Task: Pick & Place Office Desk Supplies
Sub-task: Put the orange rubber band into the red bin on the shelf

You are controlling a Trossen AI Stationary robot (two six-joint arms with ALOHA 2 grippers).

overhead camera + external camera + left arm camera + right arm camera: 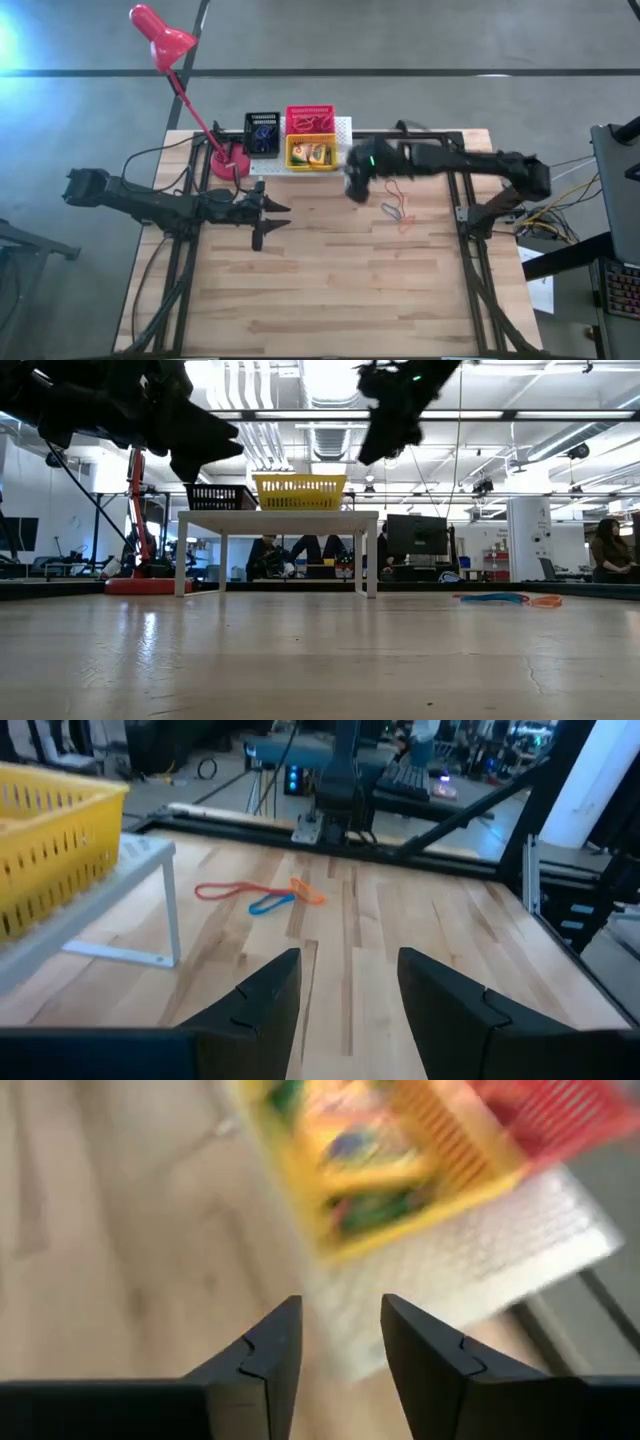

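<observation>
Right gripper (pixel 356 186) beside the yellow basket (pixel 311 153)
Its jaws stand apart and empty at frame centre; crayon boxes (pixel 313 152) lie in the basket; rubber bands (pixel 398 212) right of centre; left gripper (pixel 272 218) open, empty

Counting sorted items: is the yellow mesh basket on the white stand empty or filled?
Filled: the yellow mesh basket holds yellow-green crayon boxes, seen from above and by the right wrist camera.

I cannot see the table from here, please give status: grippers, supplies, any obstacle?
Left gripper open, empty, waiting mid-table. Right gripper open, empty, beside yellow basket holding crayon boxes. Rubber bands loose on table. Nothing in the way.
</observation>
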